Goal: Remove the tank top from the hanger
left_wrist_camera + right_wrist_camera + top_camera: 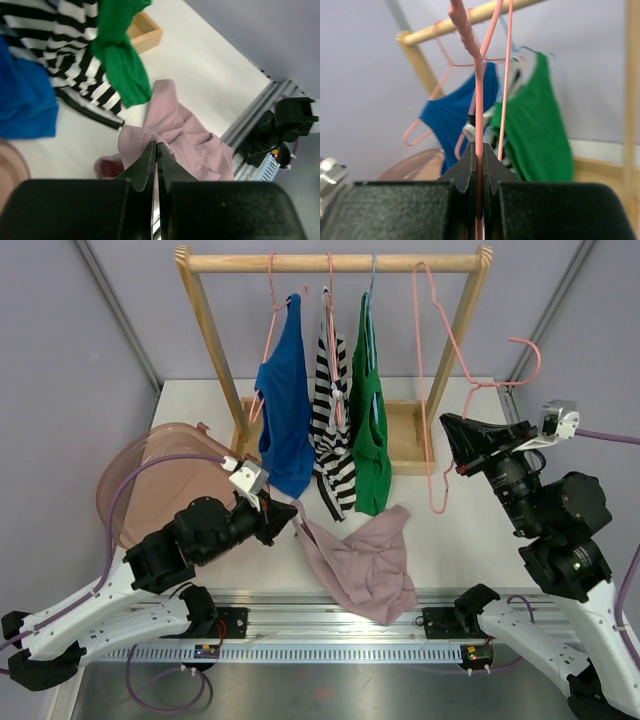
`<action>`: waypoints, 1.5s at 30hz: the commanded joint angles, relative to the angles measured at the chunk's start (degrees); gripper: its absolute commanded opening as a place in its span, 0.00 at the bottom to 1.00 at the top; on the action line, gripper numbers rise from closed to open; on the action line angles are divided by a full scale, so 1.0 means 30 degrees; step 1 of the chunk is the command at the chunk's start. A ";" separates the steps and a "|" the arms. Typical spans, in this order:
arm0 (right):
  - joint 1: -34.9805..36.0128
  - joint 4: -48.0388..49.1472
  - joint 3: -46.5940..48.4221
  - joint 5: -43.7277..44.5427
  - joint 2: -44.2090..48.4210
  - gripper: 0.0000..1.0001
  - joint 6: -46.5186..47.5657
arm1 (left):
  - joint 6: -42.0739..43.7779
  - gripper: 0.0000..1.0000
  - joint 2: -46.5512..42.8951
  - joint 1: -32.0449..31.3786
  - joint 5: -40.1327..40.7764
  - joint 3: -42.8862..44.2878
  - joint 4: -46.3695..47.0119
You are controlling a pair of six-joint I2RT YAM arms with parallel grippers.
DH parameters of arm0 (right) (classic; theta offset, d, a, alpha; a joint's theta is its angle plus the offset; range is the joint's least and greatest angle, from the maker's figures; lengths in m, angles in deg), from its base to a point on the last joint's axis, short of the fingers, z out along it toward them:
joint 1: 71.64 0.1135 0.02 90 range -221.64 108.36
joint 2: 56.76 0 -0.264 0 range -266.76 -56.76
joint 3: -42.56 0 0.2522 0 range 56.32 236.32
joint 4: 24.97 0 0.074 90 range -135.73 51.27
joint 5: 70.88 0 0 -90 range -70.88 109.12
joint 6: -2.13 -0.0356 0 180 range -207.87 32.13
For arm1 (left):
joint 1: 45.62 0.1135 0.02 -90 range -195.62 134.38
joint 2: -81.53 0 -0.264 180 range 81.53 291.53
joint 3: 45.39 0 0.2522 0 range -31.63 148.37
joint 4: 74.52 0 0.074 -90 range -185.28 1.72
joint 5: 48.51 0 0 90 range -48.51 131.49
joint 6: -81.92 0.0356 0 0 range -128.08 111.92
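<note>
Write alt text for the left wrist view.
Left tool pinched shut on a fold of the pink tank top, which lies crumpled on the white table. Behind it hang a green top, a striped top and a blue top.

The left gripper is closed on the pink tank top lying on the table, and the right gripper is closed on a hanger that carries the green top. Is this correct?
Not quite. The hanger in the right gripper is bare. The green top hangs apart from it on the rack, as the top external view shows. The left gripper is indeed closed on the pink tank top.
</note>
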 commanded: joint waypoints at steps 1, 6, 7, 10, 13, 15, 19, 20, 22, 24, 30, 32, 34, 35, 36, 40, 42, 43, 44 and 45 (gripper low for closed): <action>0.0076 -0.5428 0.1624 0.4553 -0.0456 0.00 0.1391 | -0.0974 0.03 -0.0201 0.0017 0.2792 0.1725 -0.1917; 0.0076 -0.7928 0.4347 0.5437 -0.3063 0.00 0.1331 | -0.1211 0.51 -0.0114 0.0017 0.3524 0.2691 -0.3562; 0.0047 -0.8454 0.4874 0.5495 -0.4112 0.00 0.1331 | -0.1211 0.61 -0.0143 -0.0012 0.3642 0.2780 -0.3913; 0.0047 -0.9131 0.7100 0.6108 -0.6251 0.00 0.1564 | -0.1269 0.78 -0.0230 -0.0012 0.4199 0.3015 -0.4500; 0.0047 -0.9512 0.9589 0.6724 -0.8657 0.00 0.2238 | -0.1299 0.87 -0.0289 -0.0012 0.4143 0.3074 -0.4882; -0.0273 -1.0154 1.1990 0.6901 -0.9976 0.00 0.2589 | -0.1298 0.99 -0.0289 -0.0012 0.4054 0.3074 -0.5058; -0.2057 -1.1064 1.5858 0.5325 -1.3691 0.00 0.2505 | -0.1445 0.99 -0.0027 -0.0012 0.3849 0.3045 -0.5409; -0.2469 -1.1328 1.7287 0.4072 -1.4283 0.00 0.2387 | -0.1503 0.99 0.0032 -0.0041 0.3848 0.3045 -0.5497; -0.3347 -1.1944 1.8584 0.3359 -1.5773 0.00 0.2356 | -0.1533 0.99 0.0091 -0.0012 0.3819 0.2987 -0.5644; -0.3730 -1.2614 2.0313 0.2686 -1.6745 0.00 0.2503 | -0.1562 0.99 0.0150 -0.0071 0.3819 0.2899 -0.5674; -0.4699 -1.4460 2.4066 0.2097 -2.0233 0.00 0.2855 | -0.1621 0.99 0.0910 -0.0304 0.4286 0.3160 -0.5527; -0.4700 -1.4844 2.4361 0.2039 -2.0704 0.00 0.2796 | -0.1709 0.99 0.1437 -0.0538 0.5074 0.3308 -0.5528; -0.4729 -1.4846 2.3867 0.2068 -2.0531 0.00 0.2592 | -0.1767 0.99 0.2082 -0.1094 0.5575 0.3454 -0.5265; -0.4700 -1.4817 2.3632 0.2126 -2.0413 0.03 0.2533 | -0.1738 0.99 0.2316 -0.1299 0.5925 0.3484 -0.5090; -0.4699 -1.4613 2.3397 0.2155 -2.0209 0.11 0.2474 | -0.1738 0.99 0.2782 -0.1765 0.6074 0.3542 -0.4682; -0.4729 -1.4582 2.2635 0.2360 -1.9096 0.53 0.2416 | -0.1417 0.99 0.4303 -0.2823 0.6280 0.3864 -0.3217; -0.4699 -1.4640 2.2342 0.2390 -1.8279 0.84 0.2386 | -0.1212 0.99 0.5097 -0.3290 0.5872 0.3865 -0.1933; -0.4728 -1.4612 2.1789 0.2419 -1.7896 0.91 0.2357 | -0.1095 0.99 0.6029 -0.3438 0.5609 0.3865 -0.1431; -0.4729 -1.4582 2.1436 0.2506 -1.7486 0.99 0.2299 | -0.1036 0.99 0.6474 -0.3527 0.4968 0.3778 -0.0875; -0.4729 -1.4495 2.1026 0.2536 -1.6554 0.99 0.2240 | -0.1093 0.99 0.7029 -0.3644 0.4672 0.3748 0.0204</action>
